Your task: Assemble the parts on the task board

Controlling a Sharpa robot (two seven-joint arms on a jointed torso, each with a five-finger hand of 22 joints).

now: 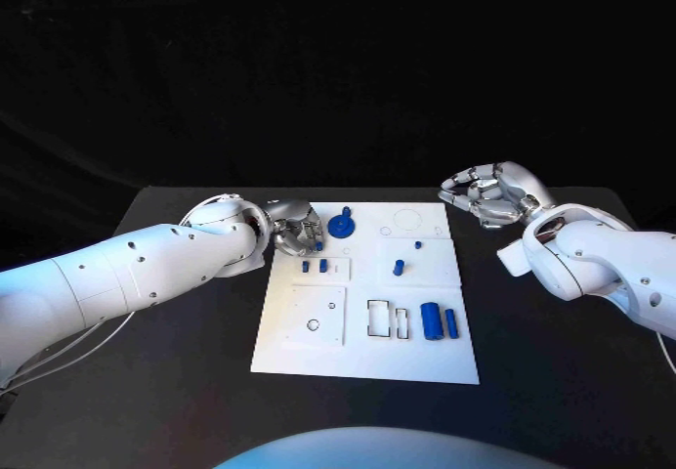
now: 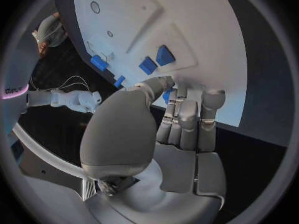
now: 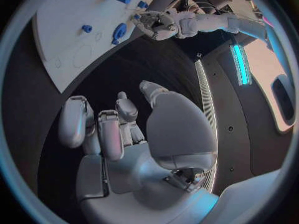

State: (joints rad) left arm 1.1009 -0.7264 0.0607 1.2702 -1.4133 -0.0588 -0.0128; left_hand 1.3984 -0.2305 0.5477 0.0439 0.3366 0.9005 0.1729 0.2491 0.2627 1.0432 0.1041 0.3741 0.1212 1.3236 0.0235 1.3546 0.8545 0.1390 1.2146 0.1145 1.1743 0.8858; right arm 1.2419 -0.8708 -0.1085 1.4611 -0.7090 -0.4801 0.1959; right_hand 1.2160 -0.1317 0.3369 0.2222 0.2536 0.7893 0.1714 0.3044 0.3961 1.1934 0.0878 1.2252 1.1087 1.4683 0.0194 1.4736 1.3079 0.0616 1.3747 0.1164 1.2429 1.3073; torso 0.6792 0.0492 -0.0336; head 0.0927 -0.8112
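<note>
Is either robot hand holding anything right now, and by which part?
Right hand holds nothing. Left hand is at the blue part on the task board; any hold cannot be told.

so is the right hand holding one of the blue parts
No, the right hand hovers over the black table beside the task board, fingers curled with nothing in them.

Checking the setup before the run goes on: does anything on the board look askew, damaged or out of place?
Nothing stands out. The white task board lies flat and whole on the black table, the small blue parts sit on it, none off it. The left hand is at its far left corner; the right hand is off it, holding nothing.
</note>
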